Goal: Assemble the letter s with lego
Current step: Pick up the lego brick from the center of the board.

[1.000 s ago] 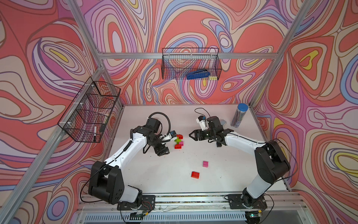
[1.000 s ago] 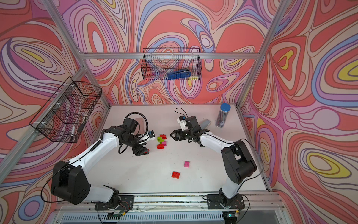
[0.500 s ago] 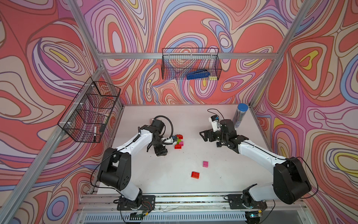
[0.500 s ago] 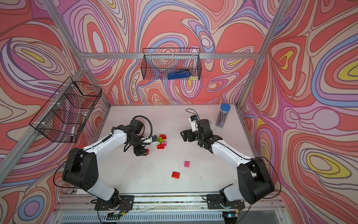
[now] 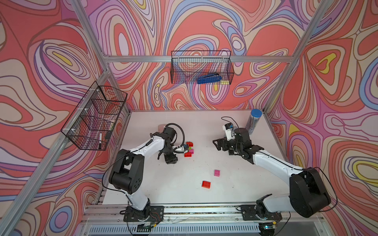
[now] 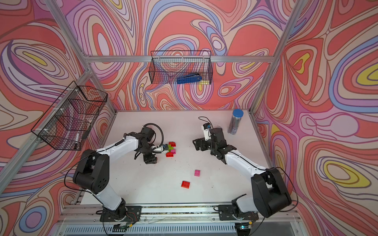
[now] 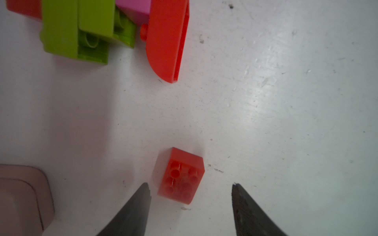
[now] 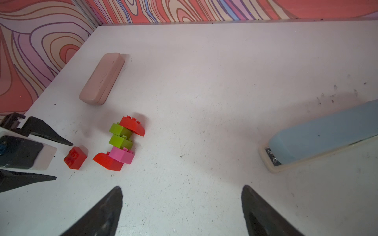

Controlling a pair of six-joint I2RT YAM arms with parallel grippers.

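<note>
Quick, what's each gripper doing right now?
Left gripper: open, tips either side of a loose red brick, not gripping it.
Right gripper: open, empty.

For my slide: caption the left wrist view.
Open left end effector at a small red studded plastic brick, near the red-green-pink lego assembly.

Robot lab test cell. Alu-profile frame [image 5: 196,59] boxes in a white bench [image 5: 204,130]; walls [image 5: 204,24] covered w/ printed swirl pattern. Left arm [image 5: 147,146] & right arm [image 5: 272,161] are bolted to a rail [image 5: 204,206] along the bench's front edge, cables exposed. Wire basket [image 5: 201,67] on the back wall, another wire basket [image 5: 94,118] on the left wall, both w/ stationery inside.
</note>
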